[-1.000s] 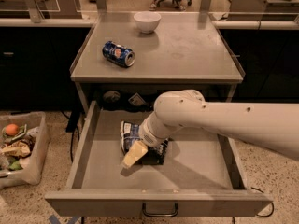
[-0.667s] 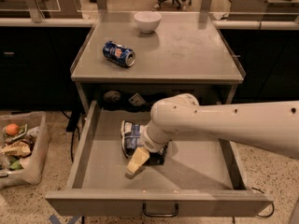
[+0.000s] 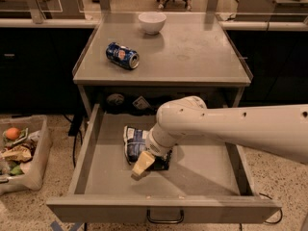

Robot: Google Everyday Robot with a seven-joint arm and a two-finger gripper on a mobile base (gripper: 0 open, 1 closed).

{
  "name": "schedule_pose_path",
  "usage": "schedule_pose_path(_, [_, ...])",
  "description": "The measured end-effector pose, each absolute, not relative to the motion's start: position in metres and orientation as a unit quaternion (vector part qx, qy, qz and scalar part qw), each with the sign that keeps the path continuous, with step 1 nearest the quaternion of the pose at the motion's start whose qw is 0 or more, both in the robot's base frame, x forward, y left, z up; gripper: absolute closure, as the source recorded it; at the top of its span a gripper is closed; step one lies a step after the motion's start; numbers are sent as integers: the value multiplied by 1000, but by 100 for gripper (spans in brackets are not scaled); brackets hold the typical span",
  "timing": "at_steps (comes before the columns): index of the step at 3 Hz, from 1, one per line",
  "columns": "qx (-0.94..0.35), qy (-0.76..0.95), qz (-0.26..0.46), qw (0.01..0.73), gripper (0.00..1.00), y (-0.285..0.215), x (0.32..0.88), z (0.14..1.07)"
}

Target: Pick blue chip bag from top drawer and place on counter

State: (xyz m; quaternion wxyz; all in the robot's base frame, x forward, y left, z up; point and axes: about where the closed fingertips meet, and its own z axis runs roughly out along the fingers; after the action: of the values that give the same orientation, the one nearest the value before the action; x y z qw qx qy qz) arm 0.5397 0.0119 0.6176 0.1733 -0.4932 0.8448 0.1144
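I note the top drawer [image 3: 86, 150] standing pulled out below the table [image 3: 207, 57], with its dark wire handle [image 3: 165, 219] at the middle of the front panel. The blue chip bag [image 3: 134, 142] lies on the drawer floor, left of centre. It is crumpled and shows a white sealed edge along its top. The robot's pale arm [image 3: 240, 129] enters from the right edge of the view and reaches across the drawer, bending down at a rounded joint above the bag's right side. The hand [image 3: 147, 163] is down inside the drawer at the middle of the bag's front edge, either touching it or just above it; I cannot tell which. The hand is still wide open but closing, and does not yet have hold of the bag. On the table I record a blue soda can [image 3: 122, 56] lying on its side toward the left, and a white bowl [image 3: 152, 22] upright near the back edge, the two well apart. On the floor to the left of the drawer sits a shallow bin [image 3: 41, 143] holding mixed litter and one round orange item [image 3: 13, 133].
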Motion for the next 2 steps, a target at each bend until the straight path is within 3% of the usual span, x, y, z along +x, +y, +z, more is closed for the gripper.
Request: schedule_pose_path(2, [-493,845,114,173,64,12,540,618])
